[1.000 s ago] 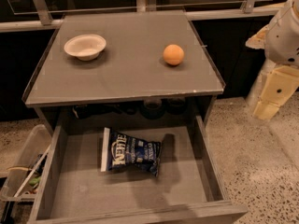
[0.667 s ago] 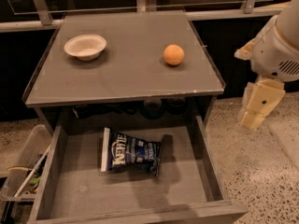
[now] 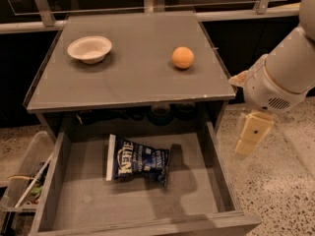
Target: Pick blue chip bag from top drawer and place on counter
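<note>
The blue chip bag (image 3: 138, 162) lies flat in the middle of the open top drawer (image 3: 74, 200), its white strip at the left end. The grey counter (image 3: 133, 77) sits directly above the drawer. My gripper (image 3: 252, 133) hangs from the white arm (image 3: 278, 80) at the right. It is outside the drawer's right wall, above the speckled floor and about level with the drawer's back. It holds nothing that I can see.
A white bowl (image 3: 90, 48) and an orange (image 3: 182, 57) sit on the counter. A clear plastic bin (image 3: 22, 176) with clutter stands to the left of the drawer. A metal railing (image 3: 44, 9) and dark panels run behind the counter.
The arm and gripper have moved left and down, closer to the drawer's right side. The bag, bowl and orange have not moved.
</note>
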